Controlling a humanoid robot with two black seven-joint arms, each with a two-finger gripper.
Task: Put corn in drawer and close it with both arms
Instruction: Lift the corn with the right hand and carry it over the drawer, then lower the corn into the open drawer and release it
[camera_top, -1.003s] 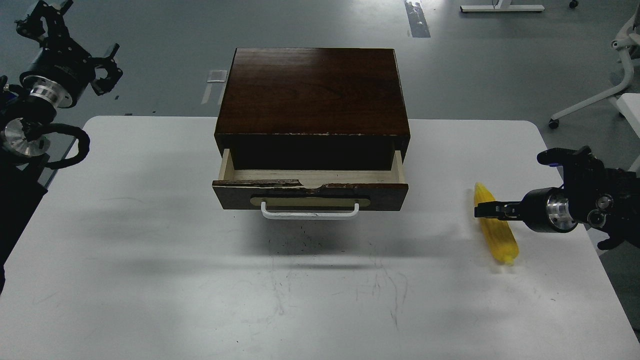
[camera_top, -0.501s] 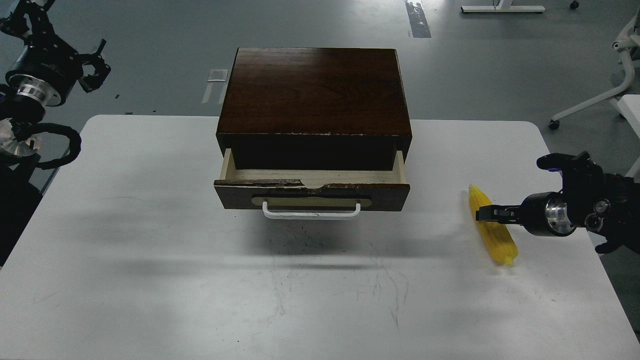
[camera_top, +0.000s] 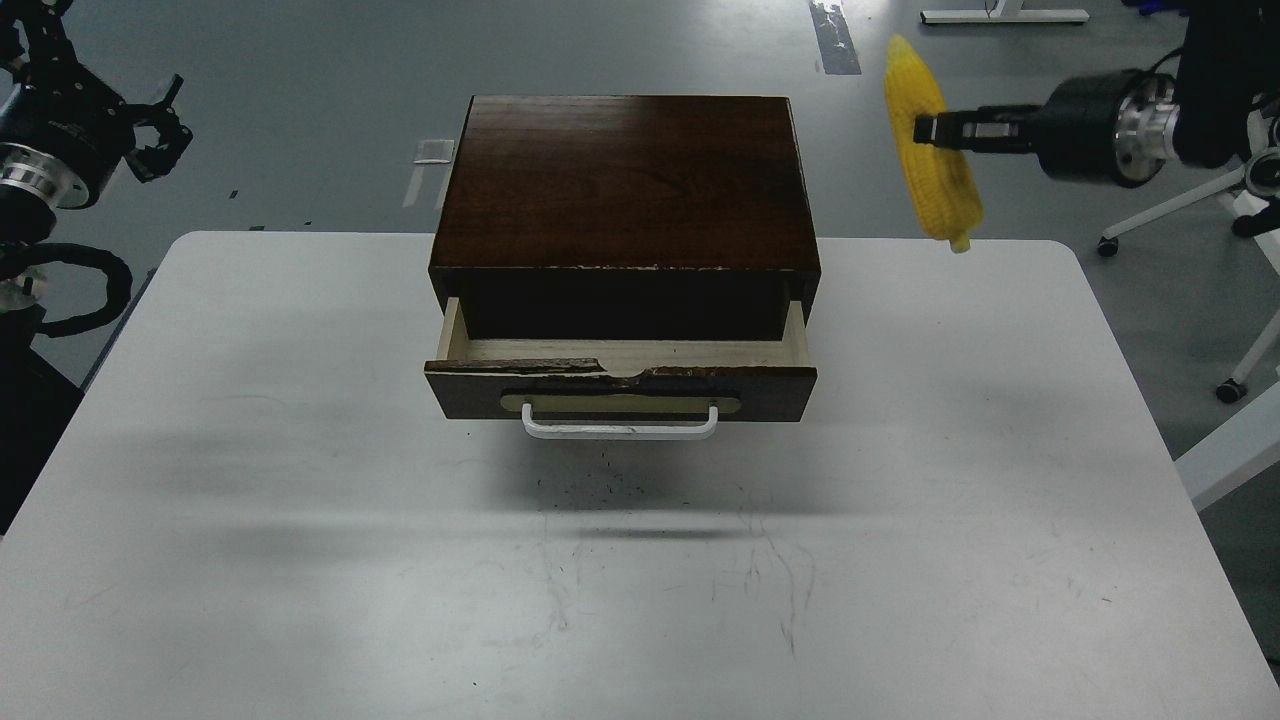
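Lifted off the table, the corn (camera_top: 932, 150) now hangs pinched in the right hand (camera_top: 925, 130).

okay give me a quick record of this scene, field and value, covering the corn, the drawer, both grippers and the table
corn: bright yellow plastic corn cob, in the air right of the box, tip up
drawer: pale-wood tray of the dark brown wooden box, partly open, nothing seen inside
handle: white bar handle on the drawer front
right gripper: right gripper shut on the corn
left gripper: left gripper raised at far left, holding nothing, finger state unclear
table: white table, scuffed
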